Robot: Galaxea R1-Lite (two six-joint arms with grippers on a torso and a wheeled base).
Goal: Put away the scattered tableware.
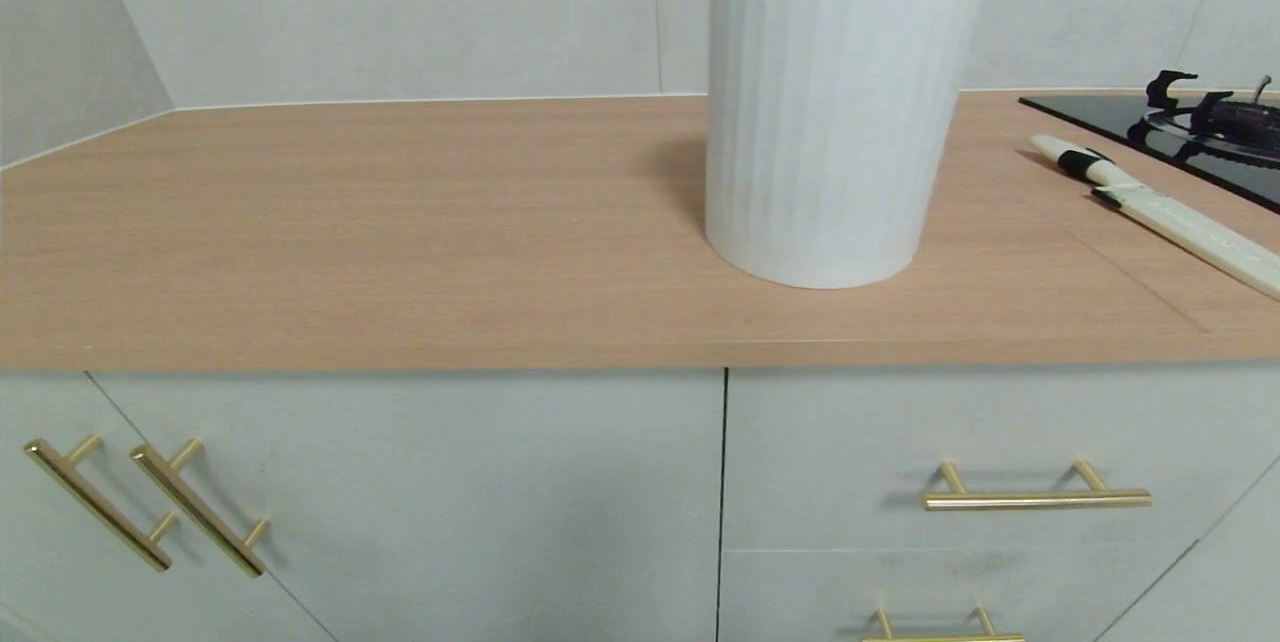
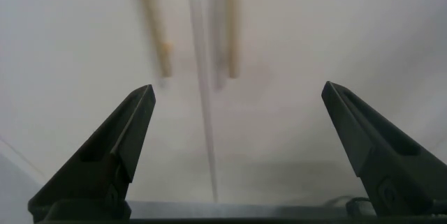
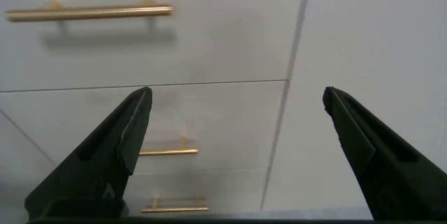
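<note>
Up on the wooden surface (image 1: 400, 222), head view: the front edge is running straight across above the cabinet fronts, the back edge is meeting the tiled wall (image 1: 400, 12), and the left end is closing into a wall corner. White ribbed container (image 1: 830, 102) is standing upright right of centre, near the front edge, with its top cut by the picture. A wide stretch of wood is running from it to the left corner. Knife (image 1: 1160, 212) is lying flat at far right, well apart from the container and just beside the black hob (image 1: 1200, 137). Its long axis is running diagonally. The black-banded end is pointing back-left toward the wall, and the long pale end is pointing front-right, cut by the picture edge. Below, door handles (image 1: 150, 507) are sitting at left and the upper drawer handle (image 1: 1035, 497) at right.

Left wrist view: left tool (image 2: 239, 91) is hanging spread wide, facing pale cabinet doors. The door seam (image 2: 206, 112) is showing in the gap, between two blurred door handles.

Right wrist view: right tool (image 3: 237, 93) is also hanging spread wide, facing the drawer fronts (image 3: 209, 56), with the upper drawer handle and lower drawer handles (image 3: 167, 151) stacked one under another.
</note>
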